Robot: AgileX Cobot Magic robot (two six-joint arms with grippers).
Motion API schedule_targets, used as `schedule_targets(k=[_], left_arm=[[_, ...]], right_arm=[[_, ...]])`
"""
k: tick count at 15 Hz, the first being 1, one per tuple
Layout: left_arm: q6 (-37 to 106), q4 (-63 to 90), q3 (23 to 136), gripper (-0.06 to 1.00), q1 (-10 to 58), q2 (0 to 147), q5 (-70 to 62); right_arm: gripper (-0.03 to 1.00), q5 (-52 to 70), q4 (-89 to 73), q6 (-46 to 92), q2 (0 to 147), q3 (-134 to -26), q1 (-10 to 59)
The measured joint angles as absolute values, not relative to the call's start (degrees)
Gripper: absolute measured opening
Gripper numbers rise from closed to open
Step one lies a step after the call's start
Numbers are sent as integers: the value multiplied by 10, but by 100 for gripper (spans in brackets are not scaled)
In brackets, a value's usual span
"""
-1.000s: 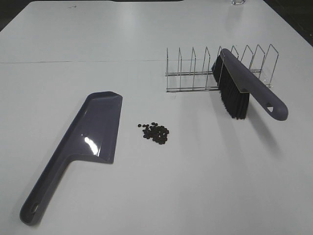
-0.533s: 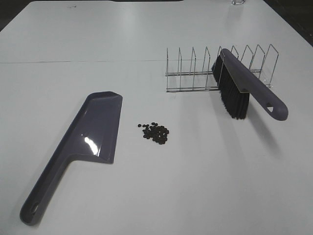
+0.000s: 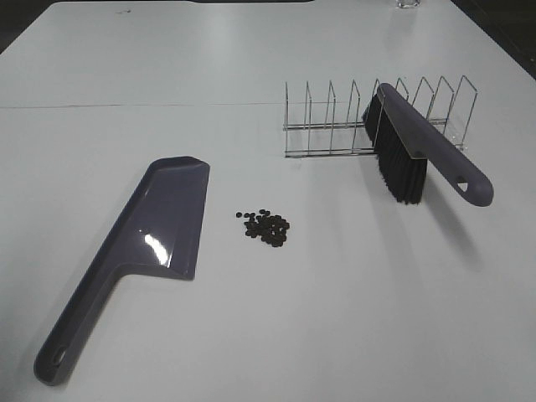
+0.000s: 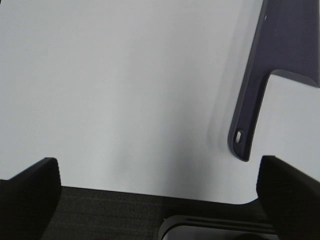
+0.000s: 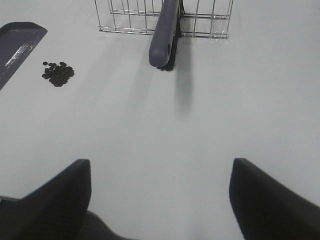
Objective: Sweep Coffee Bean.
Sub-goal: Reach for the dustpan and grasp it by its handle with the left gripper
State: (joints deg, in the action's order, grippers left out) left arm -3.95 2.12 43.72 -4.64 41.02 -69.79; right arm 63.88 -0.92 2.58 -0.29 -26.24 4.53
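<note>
Roughly, the coffee bean [image 3: 267,227] patch lies widest side to side; left hand [image 4: 157,162] and right hand [image 5: 160,165] gape.

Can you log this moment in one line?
stage: not started | beans: beside dustpan | brush: resting in rack | left hand: open, empty | right hand: open, empty

Left hand [image 4: 159,190], right hand [image 5: 160,200]: black wedge fingers [image 5: 272,200], apparently matte.

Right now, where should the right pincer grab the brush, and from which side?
Probably the brush by its handle: it sticks out of the rack toward the near side, raised, nothing around it. Come from the front, jaws across its narrow width, clear of the bristles.
</note>
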Motion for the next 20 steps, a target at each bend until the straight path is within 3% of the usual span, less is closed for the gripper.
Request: schedule_targets(k=[7, 14, 20], left_arm=[[-56, -8, 486, 99, -46, 622, -681], [-39, 11, 528, 99, 147, 943, -521], [-57, 12, 632, 99, 215, 1094, -505]], right_arm=[[68, 639, -9, 26, -3, -262, 45], [68, 639, -9, 26, -3, -262, 45], [68, 639, -9, 26, -3, -262, 45]])
